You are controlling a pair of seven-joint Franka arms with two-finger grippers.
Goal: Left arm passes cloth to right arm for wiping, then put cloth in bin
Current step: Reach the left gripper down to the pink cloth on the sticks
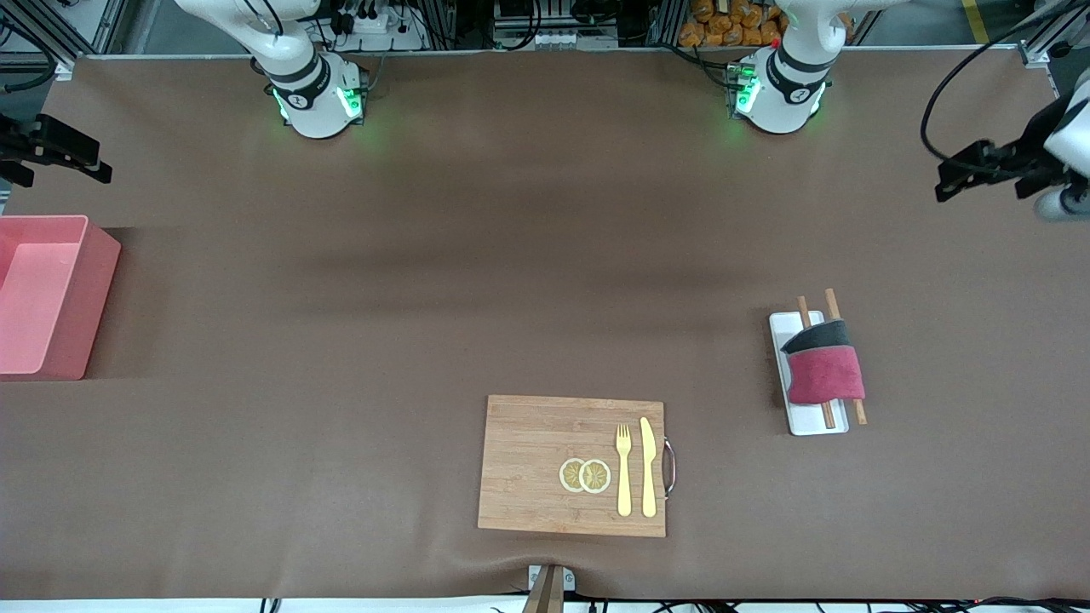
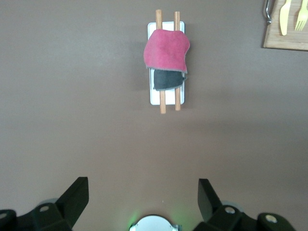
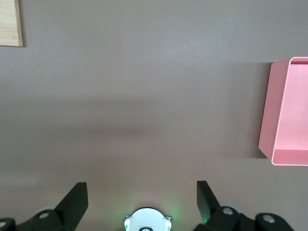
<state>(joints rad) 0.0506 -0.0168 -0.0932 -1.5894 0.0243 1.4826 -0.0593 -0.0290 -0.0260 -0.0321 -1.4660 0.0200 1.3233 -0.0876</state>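
The cloth (image 1: 824, 371), crimson with a dark grey side, lies folded across two chopsticks on a small white tray (image 1: 805, 419) toward the left arm's end of the table. It also shows in the left wrist view (image 2: 166, 50). My left gripper (image 1: 949, 174) is open and empty, held up over the table's edge at that end, apart from the cloth; its jaws (image 2: 143, 192) stand wide. My right gripper (image 1: 98, 162) is open and empty, held up above the table near the pink bin (image 1: 98, 289), with its jaws (image 3: 142, 192) wide. The bin (image 3: 269, 110) looks empty.
A wooden cutting board (image 1: 536, 460) lies near the front camera's edge with a yellow fork (image 1: 623, 468), a knife (image 1: 649, 468) and two lemon slices (image 1: 586, 475) on it. Its corner shows in both wrist views (image 2: 288, 41) (image 3: 9, 24).
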